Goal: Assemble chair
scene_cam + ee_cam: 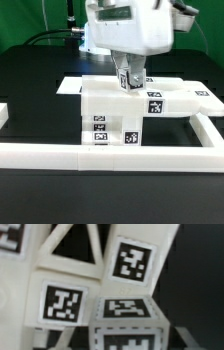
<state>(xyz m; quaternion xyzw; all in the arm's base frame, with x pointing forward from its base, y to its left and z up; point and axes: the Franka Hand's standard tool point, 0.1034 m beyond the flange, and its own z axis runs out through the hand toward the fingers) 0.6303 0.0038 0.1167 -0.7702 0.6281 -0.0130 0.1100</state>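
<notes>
The claw pinches a small tagged post atop the chair, which stands just behind the white rail, touching it; its plastic looks stiff, light and slick, so flat opposite faces give the surest hold.

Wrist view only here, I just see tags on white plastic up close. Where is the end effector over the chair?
Observer: The end effector is down on top of the chair assembly, near its middle.
Operator: Anything in front of it?
Observer: A white border rail runs across just in front of the assembly.
Operator: And to the sides?
Observer: A flat panel extends toward the exterior view's right.
</notes>
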